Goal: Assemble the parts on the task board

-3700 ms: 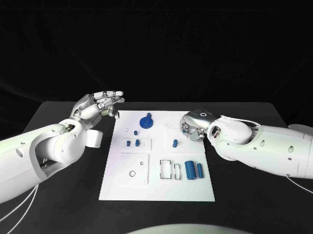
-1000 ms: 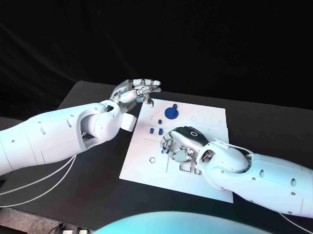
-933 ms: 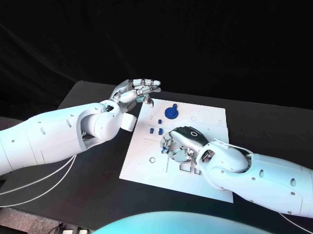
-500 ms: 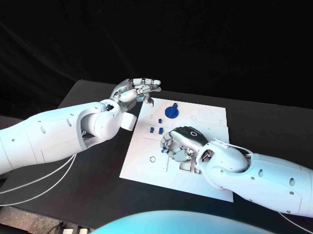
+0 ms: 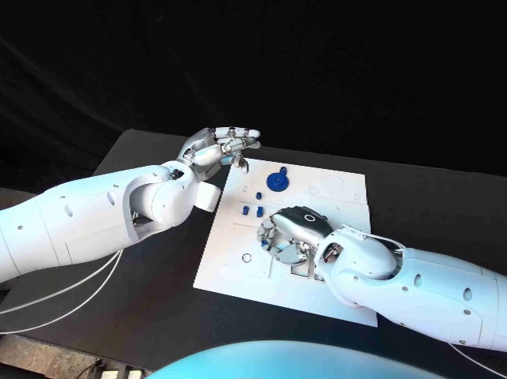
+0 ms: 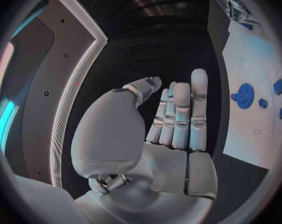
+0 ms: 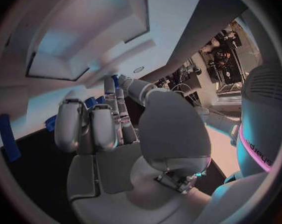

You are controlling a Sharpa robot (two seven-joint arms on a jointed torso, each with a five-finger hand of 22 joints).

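The white task board [image 5: 328, 189] lies in the middle of the black table. A round blue part [image 5: 277, 180] sits near its far edge, with small blue parts [image 5: 250, 210] beside it. My right hand [image 5: 290, 230] hovers low over the board's middle, fingers bent down toward it and hiding what is beneath. In the right wrist view its palm [image 7: 116, 159] is bare and the thumb stands apart from the fingers; a long blue part [image 7: 8, 137] lies on the board beyond. My left hand [image 5: 222, 147] is raised off the board's far left corner, its fingers [image 6: 181, 114] straight and holding nothing.
The left wrist view shows the board [image 6: 246, 59] off to one side of my left hand, with the round blue part [image 6: 244, 95] and small blue parts [image 6: 278, 86] on it. Bare black table [image 5: 163, 260] lies around the board.
Since the earliest frame the camera has shifted, and my right hand has gone from the board's right side to over its middle. Over the last second both hands have barely moved.
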